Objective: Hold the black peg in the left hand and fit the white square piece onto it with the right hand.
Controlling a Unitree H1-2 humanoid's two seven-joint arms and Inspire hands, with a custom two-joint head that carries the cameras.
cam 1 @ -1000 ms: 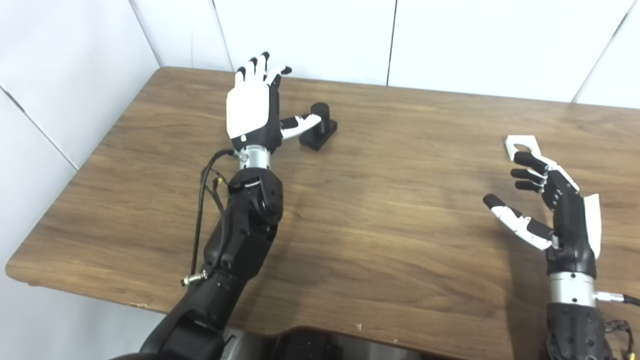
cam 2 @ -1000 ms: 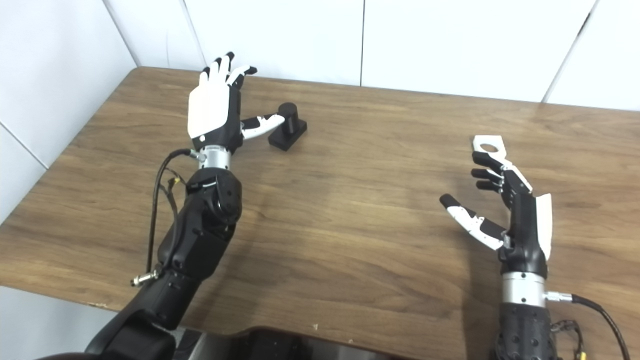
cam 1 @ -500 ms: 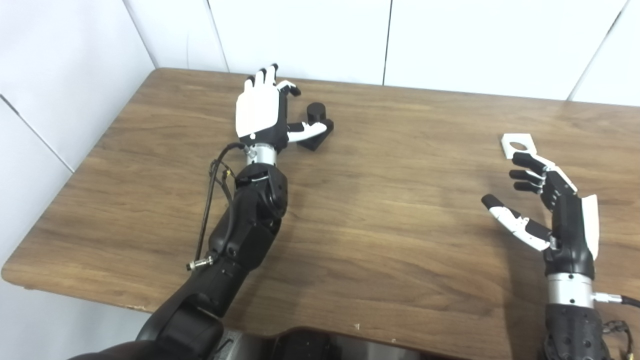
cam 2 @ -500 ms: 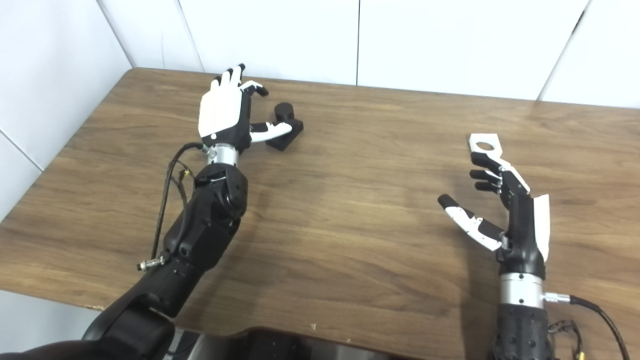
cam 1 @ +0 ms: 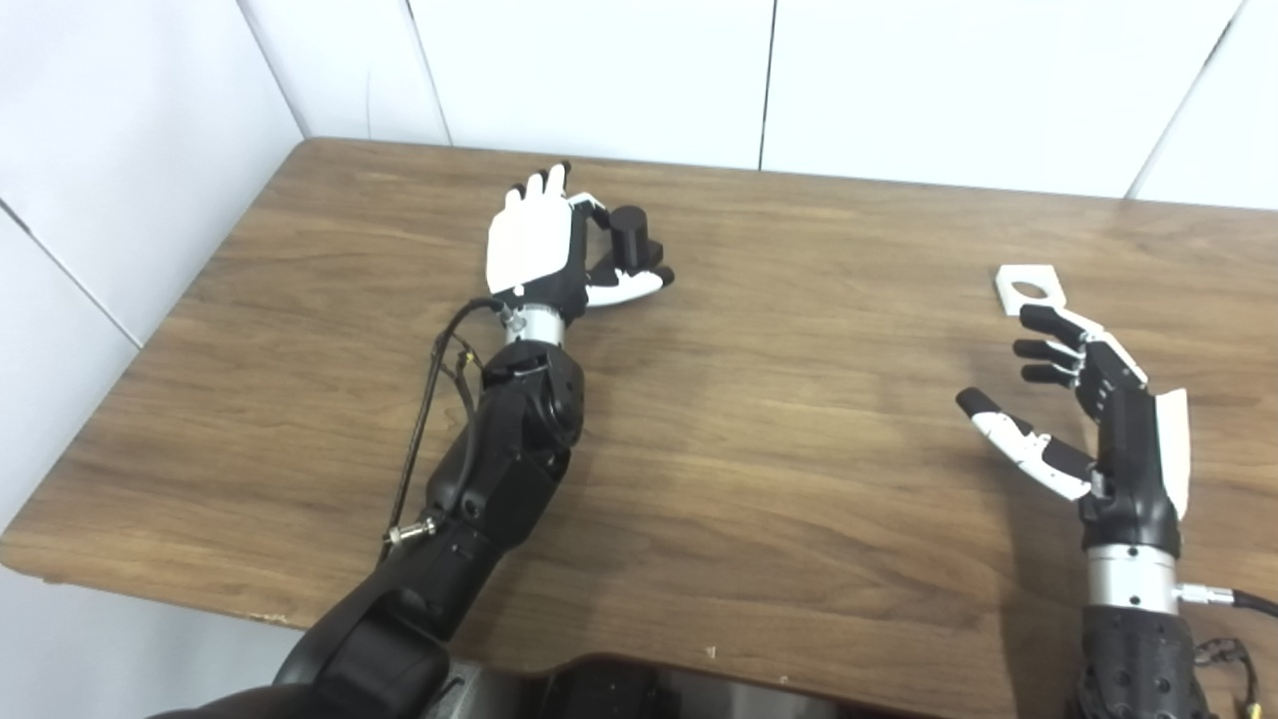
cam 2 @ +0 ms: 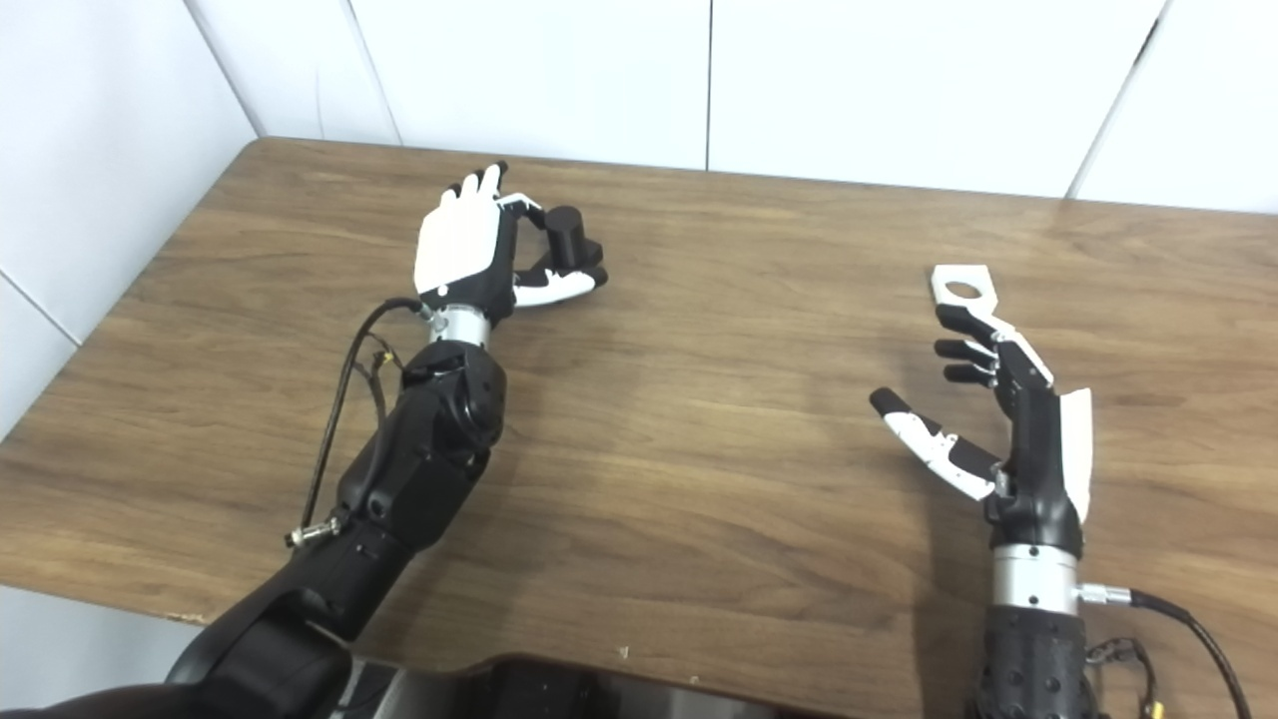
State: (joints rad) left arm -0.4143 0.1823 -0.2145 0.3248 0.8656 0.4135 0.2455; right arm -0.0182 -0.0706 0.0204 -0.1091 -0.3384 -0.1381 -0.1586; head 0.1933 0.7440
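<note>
Reading from left to right, you see one long wooden table (cam 1: 759, 479) with a brown grain, backed by white wall panels (cam 1: 599, 70) across the top of the frame. Two arms enter from the bottom edge, and two task pieces lie on the table.

Upper left of centre: your left hand (cam 1: 544, 250), white-backed with black fingers, sits at the one black peg (cam 1: 631, 240), a short upright cylinder on a flat black base. Only the index finger bends toward the peg and the white thumb (cam 1: 627, 290) lies along its near side, so the peg is between them; whether the grip is fully tight you cannot tell, and whether the base rests on the table or is raised is hidden by the thumb. A black cable (cam 1: 424, 399) loops beside the left forearm.

The middle of the table separates the two hands, which are well apart.

Right side: your right hand (cam 1: 1098, 419) is held edge-up, fingers spread wide from the thumb and holding nothing. Just beyond its fingertips, at the upper right, the one white square piece (cam 1: 1028, 288) with a round hole lies flat on the table; the fingertips reach its near edge, though contact cannot be judged.
</note>
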